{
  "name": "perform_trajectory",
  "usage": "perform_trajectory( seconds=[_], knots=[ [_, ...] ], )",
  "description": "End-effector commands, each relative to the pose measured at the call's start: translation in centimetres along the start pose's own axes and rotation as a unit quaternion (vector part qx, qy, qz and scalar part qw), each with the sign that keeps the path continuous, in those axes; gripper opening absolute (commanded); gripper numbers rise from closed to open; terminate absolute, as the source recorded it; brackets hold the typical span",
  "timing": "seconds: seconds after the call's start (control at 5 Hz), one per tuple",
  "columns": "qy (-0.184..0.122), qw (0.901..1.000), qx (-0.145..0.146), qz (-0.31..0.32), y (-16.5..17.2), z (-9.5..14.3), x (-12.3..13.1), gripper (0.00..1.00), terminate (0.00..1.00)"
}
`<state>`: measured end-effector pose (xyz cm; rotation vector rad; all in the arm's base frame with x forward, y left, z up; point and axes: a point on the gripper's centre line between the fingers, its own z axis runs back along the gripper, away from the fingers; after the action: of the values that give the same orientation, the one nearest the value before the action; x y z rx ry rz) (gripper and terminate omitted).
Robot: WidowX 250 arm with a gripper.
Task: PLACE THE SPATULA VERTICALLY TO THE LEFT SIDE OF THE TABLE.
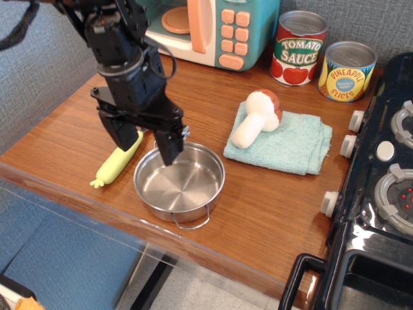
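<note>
Steel pot (180, 187): round, shallow, empty, upright, wire loop handle on its near side. It serves as the landmark for all placements.

Folded teal cloth (284, 145): right of the pot and slightly behind it, lying flat.

Toy mushroom (258, 117): white stem, brown cap, lying on its side on the cloth's left end.

Tomato sauce can (298, 48) and pineapple slices can (348, 71): upright, side by side, well behind and right of the pot.

Toy microwave (213, 29): teal with peach buttons, directly behind the pot; door appears closed.

Black toy stove (377, 187): far right of the pot, white knobs on its left face.
</note>
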<state>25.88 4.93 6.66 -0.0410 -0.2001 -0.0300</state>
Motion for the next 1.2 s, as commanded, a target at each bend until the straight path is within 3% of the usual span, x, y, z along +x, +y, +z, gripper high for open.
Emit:
perform_trajectory(
  seconds=[0.0, 0.2, 1.0],
  knots=[
    [-0.020, 0.9983, 0.043, 0.035, 4.8, -0.7, 0.4, 1.00, 0.00],
    [-0.013, 0.9966, 0.058, 0.056, 6.0, -1.4, 0.0, 1.00, 0.00],
    [0.049, 0.9946, 0.075, 0.052, 5.7, -5.2, 0.5, 1.00, 0.00]
  ],
)
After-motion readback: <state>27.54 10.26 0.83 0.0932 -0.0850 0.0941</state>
